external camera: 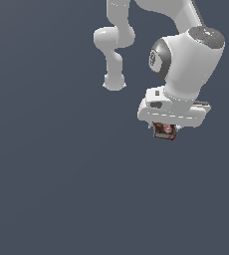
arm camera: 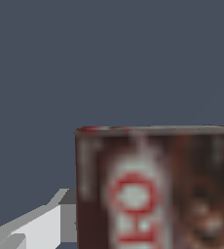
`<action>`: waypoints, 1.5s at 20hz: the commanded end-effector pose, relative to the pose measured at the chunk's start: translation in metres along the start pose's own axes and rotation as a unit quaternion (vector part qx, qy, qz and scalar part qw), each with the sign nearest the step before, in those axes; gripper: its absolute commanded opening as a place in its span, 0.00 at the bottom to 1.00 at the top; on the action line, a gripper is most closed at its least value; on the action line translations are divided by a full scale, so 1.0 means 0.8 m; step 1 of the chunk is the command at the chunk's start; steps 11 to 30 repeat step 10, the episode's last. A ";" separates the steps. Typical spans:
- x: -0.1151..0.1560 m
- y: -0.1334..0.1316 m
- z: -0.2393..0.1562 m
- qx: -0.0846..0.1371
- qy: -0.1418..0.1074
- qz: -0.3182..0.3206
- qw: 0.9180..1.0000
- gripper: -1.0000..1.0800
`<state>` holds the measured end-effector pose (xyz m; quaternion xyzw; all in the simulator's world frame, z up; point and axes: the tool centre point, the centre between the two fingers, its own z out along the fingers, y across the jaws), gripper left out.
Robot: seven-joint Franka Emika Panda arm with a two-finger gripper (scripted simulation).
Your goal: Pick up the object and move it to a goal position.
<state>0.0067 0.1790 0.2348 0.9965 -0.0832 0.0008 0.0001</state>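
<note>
Now: gripper [external camera: 165, 130] clamped on box [external camera: 164, 131], box tucked under white hand; plain dark ground around.

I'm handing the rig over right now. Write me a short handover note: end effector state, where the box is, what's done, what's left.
End effector: shut on the box, which sits tucked under the white hand.
Box: dark brown with a red and white label, small beside the hand. In the wrist view it fills the near field, with one white finger alongside it.
Done: the box looks picked up; in the exterior view it seems clear of the grey surface, though no shadow confirms the height.
Left: carry it to the goal position. No goal marker shows in either view, so confirm the target before moving.
</note>
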 end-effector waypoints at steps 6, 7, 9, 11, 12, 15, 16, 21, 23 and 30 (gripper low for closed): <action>-0.012 -0.014 -0.028 0.000 -0.001 0.001 1.000 0.00; -0.011 -0.015 -0.028 0.000 -0.001 0.001 1.000 0.00; -0.010 -0.014 -0.026 0.000 -0.001 0.001 1.000 0.00; -0.010 -0.014 -0.026 0.000 -0.001 0.001 1.000 0.00; -0.010 -0.014 -0.026 0.000 -0.001 0.001 1.000 0.00; -0.010 -0.014 -0.026 0.000 -0.001 0.001 1.000 0.00; -0.010 -0.014 -0.026 0.000 -0.001 0.001 1.000 0.00; -0.010 -0.014 -0.026 0.000 -0.001 0.001 1.000 0.00; -0.010 -0.014 -0.026 0.000 -0.001 0.001 1.000 0.00; -0.010 -0.014 -0.026 0.000 -0.001 0.001 1.000 0.00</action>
